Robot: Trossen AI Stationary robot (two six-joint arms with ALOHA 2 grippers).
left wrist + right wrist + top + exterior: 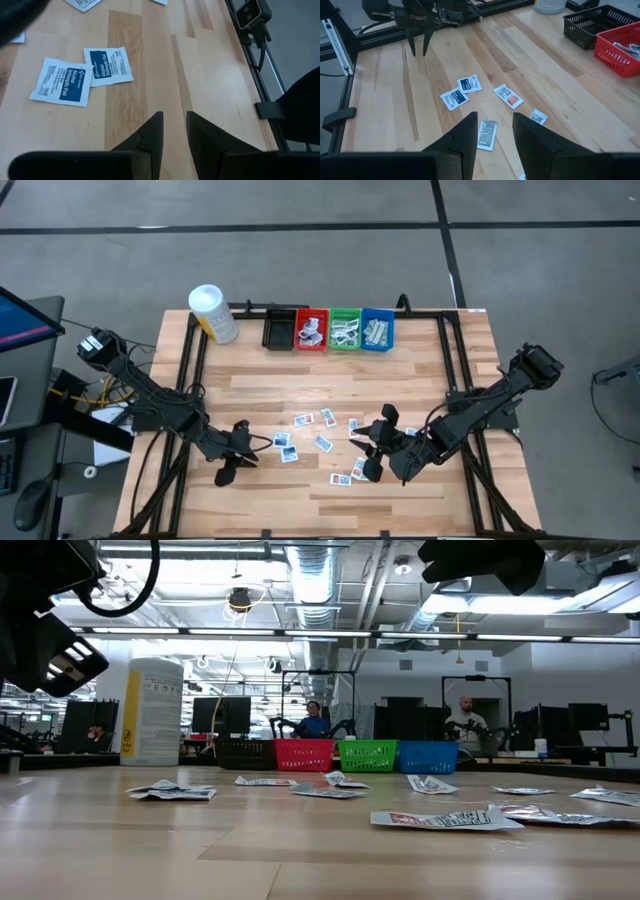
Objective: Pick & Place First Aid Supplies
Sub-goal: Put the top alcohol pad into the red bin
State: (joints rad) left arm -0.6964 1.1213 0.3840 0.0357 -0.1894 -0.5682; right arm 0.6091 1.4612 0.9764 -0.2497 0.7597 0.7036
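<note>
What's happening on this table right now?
Two robot arms are sorting first aid packets from the wooden table into the red bin, green bin and blue bin. Both the left end effector and right end effector hover open and empty, the left over bare wood beside the loose packets and the right over them.

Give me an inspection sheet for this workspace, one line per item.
Surface: wooden table, bare boards at the front edge.
Job's things: packets scattered mid-table; more in the red bin, green bin and blue bin; black bin looks empty.
Clutter: white-capped yellow bottle at the back left.
Grippers: left gripper above bare wood and right gripper above the packets, fingers apart, nothing held.
Cables: yellow wiring by the left arm's base.
Surroundings: people seated at desks beyond the table.
</note>
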